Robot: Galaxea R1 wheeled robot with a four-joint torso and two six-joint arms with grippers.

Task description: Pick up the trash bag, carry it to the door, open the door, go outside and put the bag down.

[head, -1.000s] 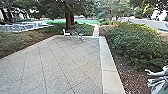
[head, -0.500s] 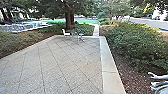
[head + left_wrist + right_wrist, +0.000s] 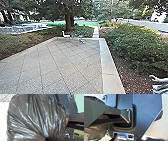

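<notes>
One black trash bag [image 3: 37, 116], clutched at its gathered neck by the left gripper [image 3: 48, 139], just beside the robot's body and above the paved patio [image 3: 65, 65]. Looks full and rounded, with thin, glossy plastic drawn into long creases that fan out from the neck. Catches the daylight in bright silvery streaks, with smoky grey and brownish patches between. Shows again in the right wrist view, crumpled and brown-tinged, partly behind a robot part. Cannot tell the right gripper's state, clenched or released.

Around the patio, in the head view: along its right edge, a pale concrete border [image 3: 108, 70], with dark mulch [image 3: 125, 77] and a broad green shrub [image 3: 140, 47] beyond. Near its right side, close to the robot, a pale curved object [image 3: 160, 79], too blurred to name. At its far end, a white chair [image 3: 66, 36] and a small table [image 3: 80, 36]. Beyond that end, a tree trunk [image 3: 68, 22], a narrow footpath [image 3: 96, 31] and a green lawn [image 3: 86, 23]. Past its left edge, low planting [image 3: 17, 42].
</notes>
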